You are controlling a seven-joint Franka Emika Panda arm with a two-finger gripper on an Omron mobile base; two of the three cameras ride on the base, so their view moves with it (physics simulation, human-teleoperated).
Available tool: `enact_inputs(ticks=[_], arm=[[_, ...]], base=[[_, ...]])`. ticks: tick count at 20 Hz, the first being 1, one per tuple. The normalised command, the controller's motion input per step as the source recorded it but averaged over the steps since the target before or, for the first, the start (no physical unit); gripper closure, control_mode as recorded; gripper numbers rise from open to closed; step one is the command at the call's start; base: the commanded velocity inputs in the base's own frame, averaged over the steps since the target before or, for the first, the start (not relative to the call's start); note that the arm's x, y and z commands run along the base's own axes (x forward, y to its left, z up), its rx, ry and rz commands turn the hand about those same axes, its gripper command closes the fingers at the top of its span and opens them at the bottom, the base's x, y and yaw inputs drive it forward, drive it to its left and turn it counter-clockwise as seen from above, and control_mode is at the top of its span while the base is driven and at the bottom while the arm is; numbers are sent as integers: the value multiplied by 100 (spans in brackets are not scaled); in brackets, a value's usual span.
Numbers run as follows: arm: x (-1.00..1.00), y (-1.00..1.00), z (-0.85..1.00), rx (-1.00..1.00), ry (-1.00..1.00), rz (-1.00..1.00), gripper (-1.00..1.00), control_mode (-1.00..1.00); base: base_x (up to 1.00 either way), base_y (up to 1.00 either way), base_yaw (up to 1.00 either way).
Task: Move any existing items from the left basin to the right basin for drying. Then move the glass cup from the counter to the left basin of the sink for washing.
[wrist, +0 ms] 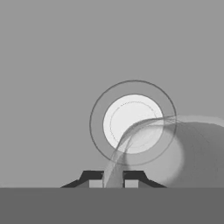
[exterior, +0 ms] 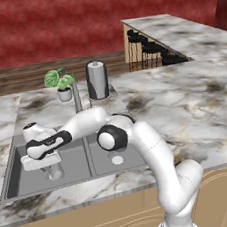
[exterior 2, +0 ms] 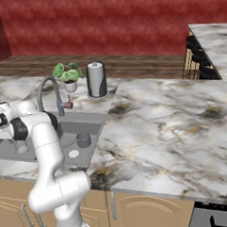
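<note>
While my pincer [wrist: 113, 183] pinches the rim of the pale, see-through cylindrical glass tumbler [wrist: 175, 148], it hangs upright just under the fingers, over the wide grey left basin [wrist: 52, 65], its round white drain [wrist: 132, 124] straight below. I judge lowering comes next.

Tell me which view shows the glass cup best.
The hand view: the glass cup sits close, its rim pinched by the claw above the left basin drain. Left base view shows it faintly under the hand; right base view barely.

Glass cup [wrist: 175, 148] in left basin [exterior: 22, 168] (grey cup [exterior 2: 83, 139] in right basin [exterior 2: 93, 123]).
</note>
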Motion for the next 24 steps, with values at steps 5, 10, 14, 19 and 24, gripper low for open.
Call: enact_inputs(ticks=[5, 10, 14, 19, 24], arm=[[0, 0, -4, 0, 0, 0, -100, -100], [0, -1, 2, 0, 0, 0, -100, -100], [0, 0, 13, 0, 0, 0, -100, -100], [0, 0, 31, 0, 0, 0, -100, -100], [0, 0, 36, 0, 0, 0, -100, -100]], base=[[0, 0, 0], [0, 0, 0], [0, 0, 0], [0, 0, 0], [0, 0, 0]])
